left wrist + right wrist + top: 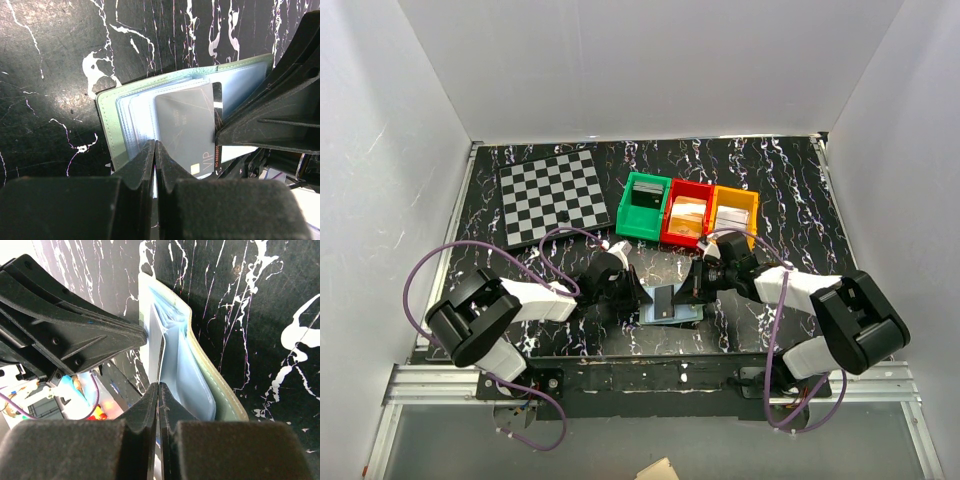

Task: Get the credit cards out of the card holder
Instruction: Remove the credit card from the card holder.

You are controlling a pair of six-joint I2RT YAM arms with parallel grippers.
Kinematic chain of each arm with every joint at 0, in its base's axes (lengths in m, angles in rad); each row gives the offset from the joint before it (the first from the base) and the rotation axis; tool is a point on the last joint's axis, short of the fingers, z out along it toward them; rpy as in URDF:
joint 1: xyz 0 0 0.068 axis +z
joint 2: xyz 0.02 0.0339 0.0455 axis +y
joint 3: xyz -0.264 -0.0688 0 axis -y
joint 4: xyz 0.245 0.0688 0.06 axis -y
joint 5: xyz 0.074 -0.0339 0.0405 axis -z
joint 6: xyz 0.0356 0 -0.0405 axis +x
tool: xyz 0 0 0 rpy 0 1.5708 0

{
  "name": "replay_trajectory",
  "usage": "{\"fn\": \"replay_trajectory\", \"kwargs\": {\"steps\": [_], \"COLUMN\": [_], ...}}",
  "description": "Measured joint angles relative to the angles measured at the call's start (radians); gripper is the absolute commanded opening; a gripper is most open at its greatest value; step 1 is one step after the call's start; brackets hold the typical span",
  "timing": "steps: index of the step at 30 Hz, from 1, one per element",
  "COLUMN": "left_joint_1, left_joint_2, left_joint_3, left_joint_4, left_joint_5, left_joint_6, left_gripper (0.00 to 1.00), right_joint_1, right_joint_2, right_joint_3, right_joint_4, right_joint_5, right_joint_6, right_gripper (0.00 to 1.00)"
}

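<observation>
Top external view: black, white-veined tabletop (pixel 790 180), enclosed by white walls (pixel 650 60) on three sides. Checkerboard (pixel 555 198) sits at far left; green bin (pixel 638 228), red bin (pixel 680 238) and orange bin (pixel 748 206) at far centre. Open surface runs along the right edge. Card holder (pixel 107 125) lies open at mid near edge. Left gripper (pixel 155 145): fingers together at its pockets. Right gripper (pixel 158 386): clamped on a raised credit card (pixel 185 125).

Bright, even light with faint shadows; top view sharp, wrist views blurred along their lower edges.
</observation>
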Motion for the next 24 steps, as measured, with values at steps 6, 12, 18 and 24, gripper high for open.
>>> {"fn": "replay_trajectory", "kwargs": {"steps": [6, 12, 18, 24], "left_joint_1": [0.000, 0.000, 0.000, 0.000], "left_joint_2": [0.010, 0.014, 0.016, 0.026], "left_joint_3": [0.001, 0.001, 0.001, 0.003], "left_joint_4": [0.012, 0.019, 0.020, 0.034], "left_joint_5": [0.001, 0.003, 0.003, 0.006], "left_joint_6": [-0.008, -0.008, -0.008, -0.016], "left_gripper": [0.00, 0.00, 0.00, 0.00], "right_joint_1": [-0.005, -0.009, -0.011, -0.022], "right_joint_2": [-0.012, -0.012, -0.014, -0.031], "right_joint_3": [0.000, -0.001, -0.002, -0.014], "right_joint_4": [-0.001, -0.003, -0.005, -0.008], "right_joint_5": [0.000, 0.000, 0.000, 0.000], "right_joint_6": [-0.006, -0.012, -0.014, -0.015], "right_gripper": [0.11, 0.05, 0.01, 0.01]}}
